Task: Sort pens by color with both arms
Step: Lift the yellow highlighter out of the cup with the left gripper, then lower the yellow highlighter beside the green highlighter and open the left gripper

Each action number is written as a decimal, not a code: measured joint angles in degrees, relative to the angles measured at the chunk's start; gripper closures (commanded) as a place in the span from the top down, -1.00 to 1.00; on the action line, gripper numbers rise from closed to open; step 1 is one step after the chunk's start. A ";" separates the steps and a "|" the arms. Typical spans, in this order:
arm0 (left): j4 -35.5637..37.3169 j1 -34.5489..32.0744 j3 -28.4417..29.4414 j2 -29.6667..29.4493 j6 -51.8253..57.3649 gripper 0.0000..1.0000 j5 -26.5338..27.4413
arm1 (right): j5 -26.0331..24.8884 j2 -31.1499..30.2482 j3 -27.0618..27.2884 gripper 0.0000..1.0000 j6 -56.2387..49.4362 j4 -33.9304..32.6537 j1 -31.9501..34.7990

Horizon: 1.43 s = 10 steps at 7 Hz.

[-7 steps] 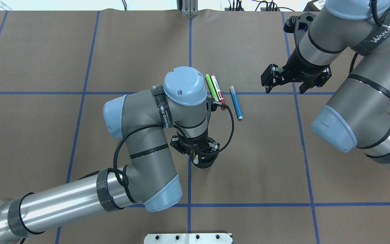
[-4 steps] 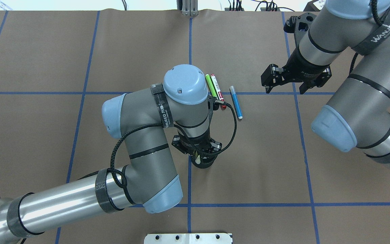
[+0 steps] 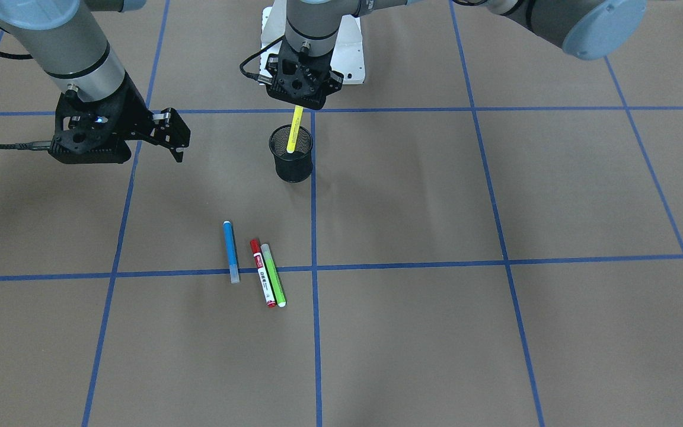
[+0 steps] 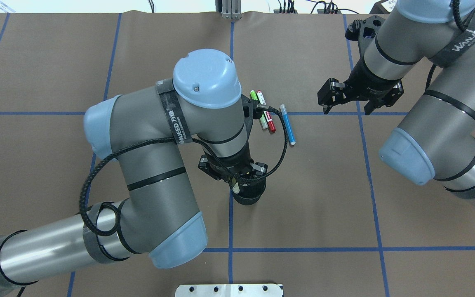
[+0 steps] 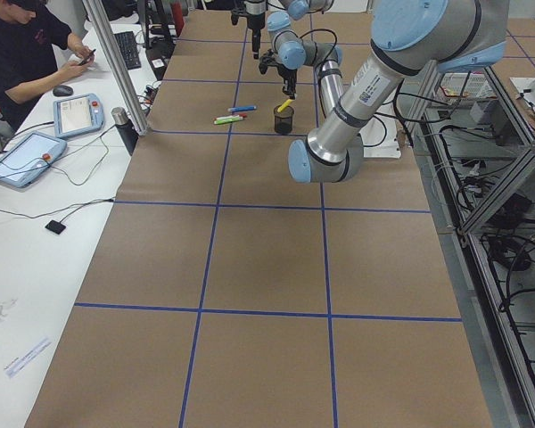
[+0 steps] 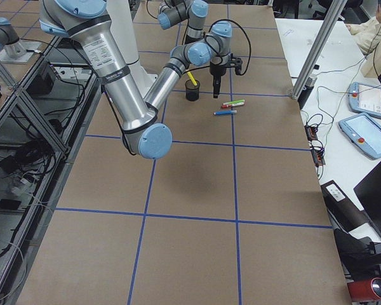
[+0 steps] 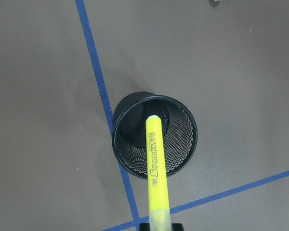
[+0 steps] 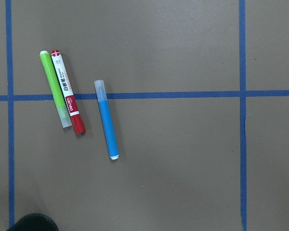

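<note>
My left gripper (image 3: 297,105) clamps the yellow pen (image 3: 294,131), tip over the black mesh cup (image 3: 292,168); my right gripper (image 4: 346,109) gapes wide.

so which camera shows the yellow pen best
Left wrist view: the yellow pen is large and close, printed label visible, tip over the black mesh cup. Front-facing shows it small, hanging from the left end effector. Overhead shows only a sliver; side views, a tiny streak.

Overhead, green pen (image 4: 253,95) and red-capped pen (image 4: 271,126) partly behind the left arm (image 4: 204,123)
</note>
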 measured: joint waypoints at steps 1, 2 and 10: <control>0.18 -1.32 -1.25 0.03 -0.23 -0.58 -0.03 | 0.12 0.00 0.00 0.99 0.00 0.00 0.00; 0.08 -2.41 -1.76 0.03 -1.13 -0.58 0.01 | 0.23 0.00 0.01 0.99 0.00 0.00 0.00; -16.18 -7.22 15.70 -3.17 -16.71 -0.58 8.95 | 0.83 -0.06 0.42 0.99 0.00 -0.09 0.09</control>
